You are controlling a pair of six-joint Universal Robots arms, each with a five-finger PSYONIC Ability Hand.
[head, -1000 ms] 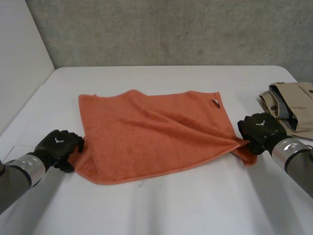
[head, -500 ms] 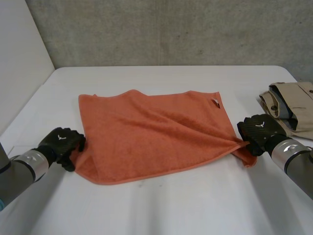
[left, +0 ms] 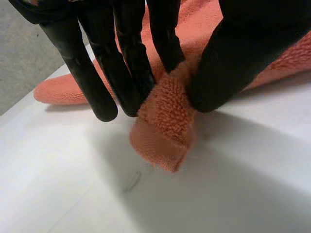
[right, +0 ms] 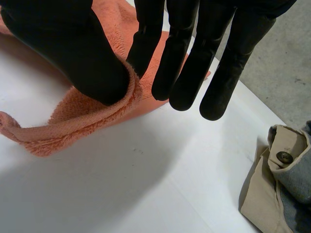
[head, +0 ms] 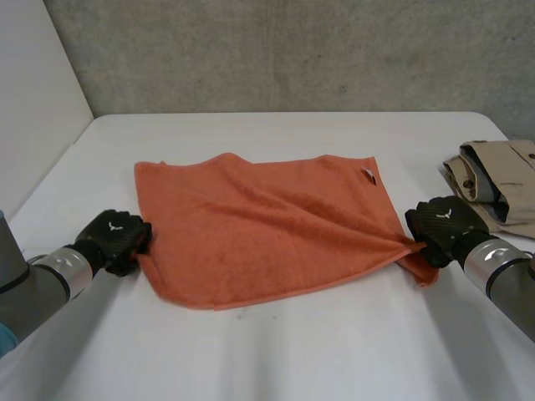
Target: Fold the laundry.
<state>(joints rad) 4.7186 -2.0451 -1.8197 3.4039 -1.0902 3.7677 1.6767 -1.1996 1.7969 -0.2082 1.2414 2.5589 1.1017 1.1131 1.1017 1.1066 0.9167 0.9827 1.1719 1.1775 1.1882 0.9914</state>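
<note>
An orange towel [head: 259,221] lies spread on the white table [head: 276,351], rumpled with a ridge running toward its near right corner. My left hand [head: 117,241] is at the towel's near left corner; in the left wrist view that corner [left: 165,131] is pinched between the thumb [left: 233,63] and the fingers [left: 131,73]. My right hand [head: 439,225] holds the near right corner, where the right wrist view shows the thumb [right: 82,63] pressing the towel's edge [right: 73,121] against a finger.
A folded beige garment [head: 497,188] with grey lining lies at the table's right edge, close behind my right hand; it also appears beside the fingertips as the beige garment [right: 277,189]. A grey wall stands behind the table.
My left hand has moved in to the towel's near left corner and closed on it, pulling that corner up and inward. The right hand has not moved.
</note>
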